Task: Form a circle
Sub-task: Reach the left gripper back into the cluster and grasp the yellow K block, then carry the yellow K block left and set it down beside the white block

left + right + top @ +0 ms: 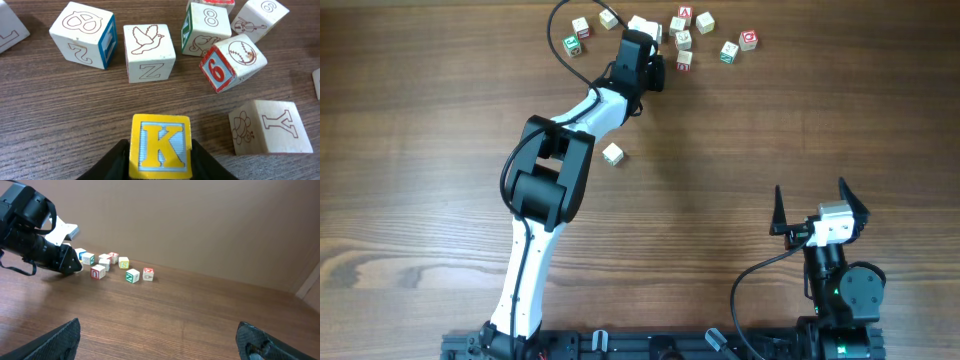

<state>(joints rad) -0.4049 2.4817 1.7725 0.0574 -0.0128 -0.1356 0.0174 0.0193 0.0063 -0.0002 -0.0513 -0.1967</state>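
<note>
In the left wrist view my left gripper (160,162) is shut on a yellow-faced K cube (160,145), one black finger pressed against each side, low over the wood. Just beyond it lie pale cubes of the unfinished circle: a Z cube with a bird (149,52), a red 6 cube (230,62) and a Y cube (270,127). From overhead the circle is a loose curve of cubes (683,40) at the table's far edge, with the left gripper (660,62) at its left-centre and the K cube hidden beneath. My right gripper (810,205) stands open near the front right, holding nothing.
One pale cube (612,153) lies alone beside the left arm's elbow. A black cable (560,30) loops over the far edge near two leftmost cubes (576,35). In the right wrist view the cube group (115,265) is far off across bare wood.
</note>
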